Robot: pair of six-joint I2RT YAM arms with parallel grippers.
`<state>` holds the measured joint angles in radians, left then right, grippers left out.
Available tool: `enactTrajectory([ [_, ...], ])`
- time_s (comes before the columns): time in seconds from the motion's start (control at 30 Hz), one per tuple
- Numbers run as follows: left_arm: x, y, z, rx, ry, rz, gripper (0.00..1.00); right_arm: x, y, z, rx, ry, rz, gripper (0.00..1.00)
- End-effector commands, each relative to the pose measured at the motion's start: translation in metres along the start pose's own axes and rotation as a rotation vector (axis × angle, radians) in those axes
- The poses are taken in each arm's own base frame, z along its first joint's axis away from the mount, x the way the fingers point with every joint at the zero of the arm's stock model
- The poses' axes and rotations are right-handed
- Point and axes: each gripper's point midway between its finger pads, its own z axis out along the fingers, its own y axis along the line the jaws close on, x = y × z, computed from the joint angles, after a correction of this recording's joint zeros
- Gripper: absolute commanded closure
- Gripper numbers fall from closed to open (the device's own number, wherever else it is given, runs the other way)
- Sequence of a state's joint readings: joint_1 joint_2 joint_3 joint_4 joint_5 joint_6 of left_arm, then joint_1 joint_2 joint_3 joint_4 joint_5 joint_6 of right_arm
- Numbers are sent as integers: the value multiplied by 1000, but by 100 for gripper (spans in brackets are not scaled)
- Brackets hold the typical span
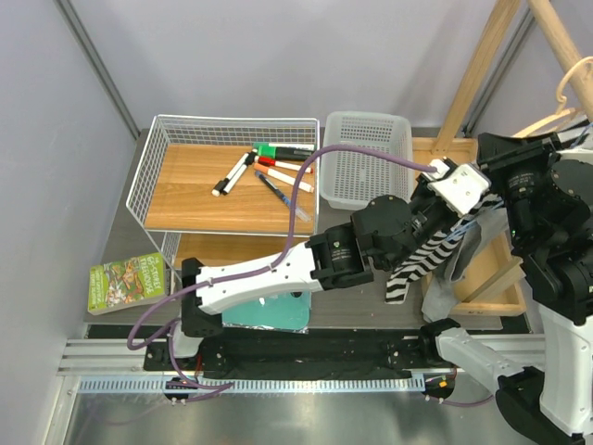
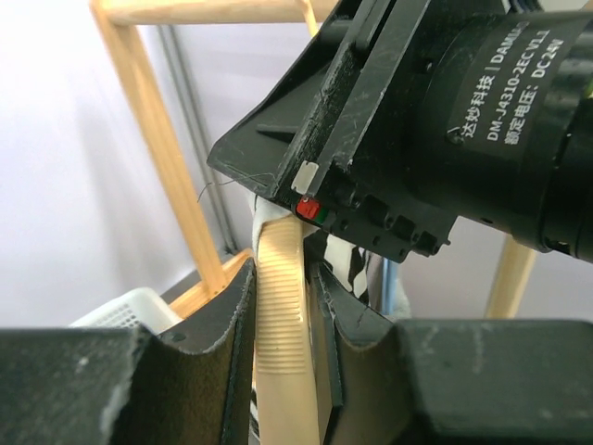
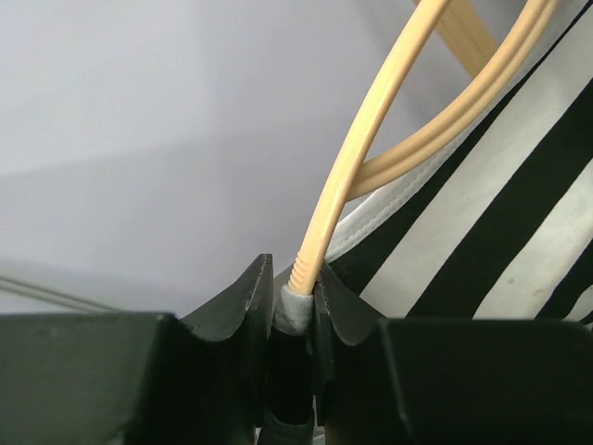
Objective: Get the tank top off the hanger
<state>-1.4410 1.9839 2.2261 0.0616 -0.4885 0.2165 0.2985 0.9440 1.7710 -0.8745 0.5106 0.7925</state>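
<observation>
One striped tank top [image 1: 422, 264], one hanger [image 2: 283, 297], perhaps five markers [image 1: 278, 167]

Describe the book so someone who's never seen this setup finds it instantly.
Find the big white wire basket with a wooden floor, on the left side of the top view. Just outside its near-left corner, lower in the picture, a book lies flat. It is the only thing with a green illustrated cover; the markers all lie inside the basket.

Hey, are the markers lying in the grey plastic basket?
No, the markers lie on the wooden board inside the white wire basket, left of the grey plastic basket.
</observation>
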Motion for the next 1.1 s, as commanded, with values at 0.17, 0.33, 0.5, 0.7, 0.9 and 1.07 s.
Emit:
enactTrajectory([
  [0.17,-59,4,-52,115,-27,-26,44,12,64,35,-207,25,96,94],
  [0.33,-63,3,-83,186,38,-100,18,30,78,42,-265,94,105,98],
  [0.5,-84,14,-120,228,80,-243,15,40,93,36,-353,155,91,99],
  [0.7,-116,33,-154,244,87,-419,21,55,114,-4,-577,272,-45,99],
  [0.9,-143,56,-144,139,6,-425,22,74,107,-61,-764,400,-132,99],
  [1.07,-141,68,-107,4,-59,-317,34,82,103,-84,-840,455,-123,99],
])
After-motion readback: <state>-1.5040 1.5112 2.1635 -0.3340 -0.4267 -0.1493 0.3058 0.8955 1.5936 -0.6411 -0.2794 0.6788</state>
